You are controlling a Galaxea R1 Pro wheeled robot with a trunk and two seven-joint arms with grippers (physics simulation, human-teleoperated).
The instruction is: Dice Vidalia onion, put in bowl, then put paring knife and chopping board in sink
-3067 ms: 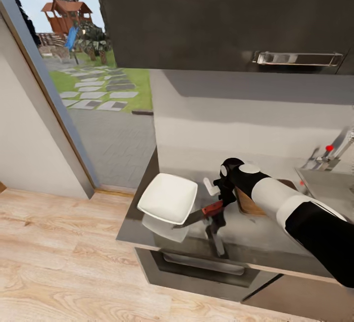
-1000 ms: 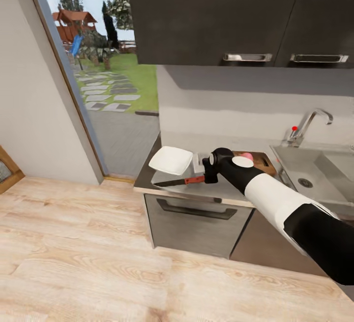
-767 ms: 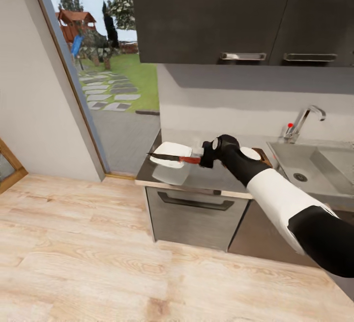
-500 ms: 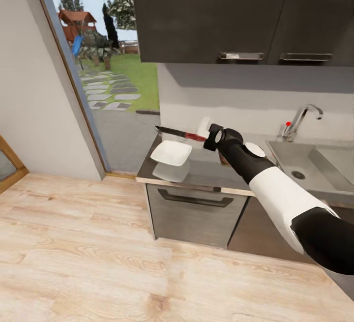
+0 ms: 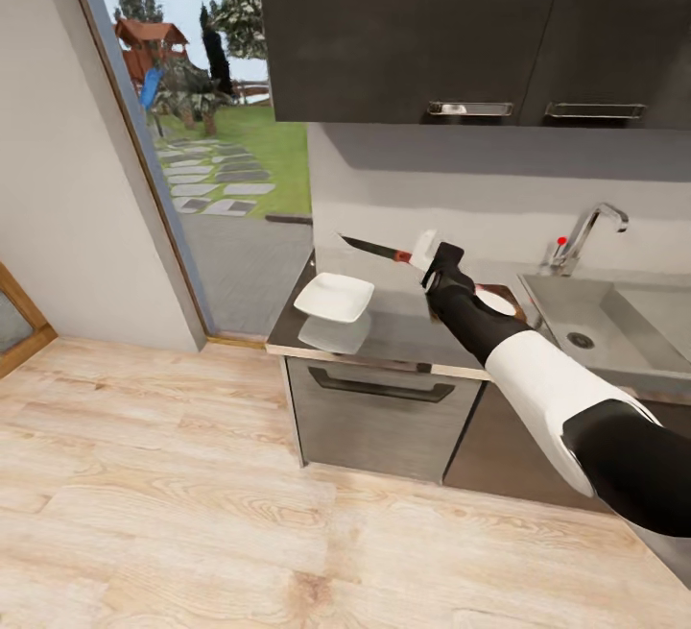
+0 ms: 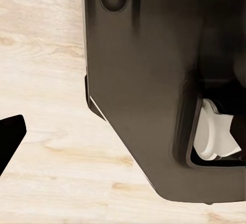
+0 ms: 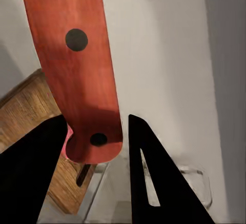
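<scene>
My right gripper (image 5: 429, 260) is shut on the orange-red handle of the paring knife (image 5: 376, 249), held in the air above the countertop (image 5: 393, 333). The dark blade points left, over the far side of the white bowl (image 5: 334, 297). In the right wrist view, the gripper (image 7: 95, 144) pinches the handle's end, with the brown chopping board (image 7: 28, 108) below it. A pinkish sliver, possibly the onion (image 7: 65, 141), peeks out beside the handle. The sink (image 5: 624, 322) lies to the right. One dark finger (image 6: 10, 137) of my left gripper hangs over the wood floor.
Glossy dark upper cabinets (image 5: 422, 24) hang above the counter. A chrome tap (image 5: 587, 229) with a red knob stands behind the sink. A tall glass opening (image 5: 221, 149) to the garden is on the left. Light wood floor (image 5: 192, 495) spreads in front of the grey lower cabinet (image 5: 384, 418).
The camera has pulled back from the counter. My right arm lifted the knife from counter height into the air, then carried it to the right past the bowl.
</scene>
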